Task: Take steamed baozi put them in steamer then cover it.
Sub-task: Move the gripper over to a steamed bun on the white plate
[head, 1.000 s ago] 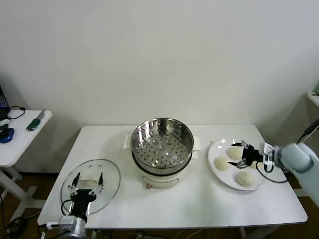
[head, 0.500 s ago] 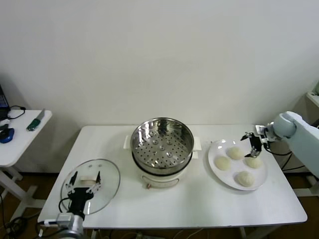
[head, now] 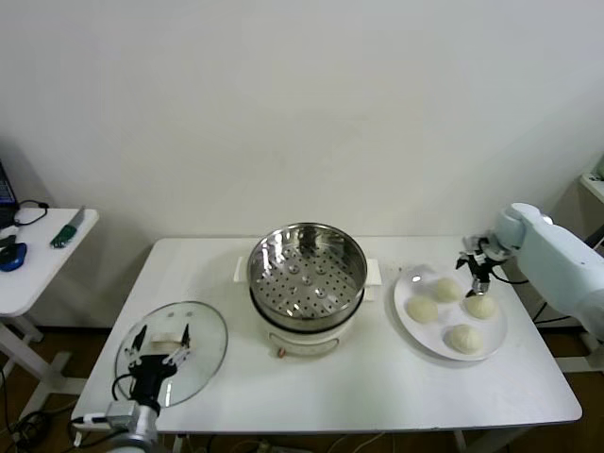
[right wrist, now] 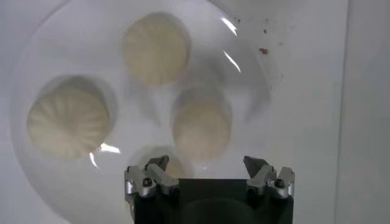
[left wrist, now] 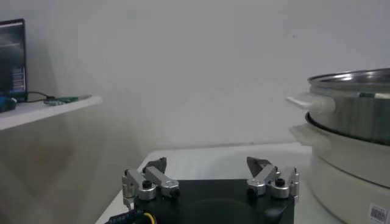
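Right pincer (head: 475,267) held wide above the steamed baozi (head: 451,309).
Buns are seen below it, toward 7 o'clock; left pincer (head: 156,350) is spread over the cover (head: 203,335).

White table (head: 377,396) against plain white wall (head: 302,104). Flat white plate (head: 408,332) on table's right part, glossy, with small dark specks near rim in right wrist view. Second white side table (head: 38,274) at far left, apart from main table: blue object (head: 12,257), green-handled tool (head: 64,232), black cable (head: 30,211) lying on it. Dark screen edge (left wrist: 12,58) at that table's far side. Brown floor (head: 28,415) below.
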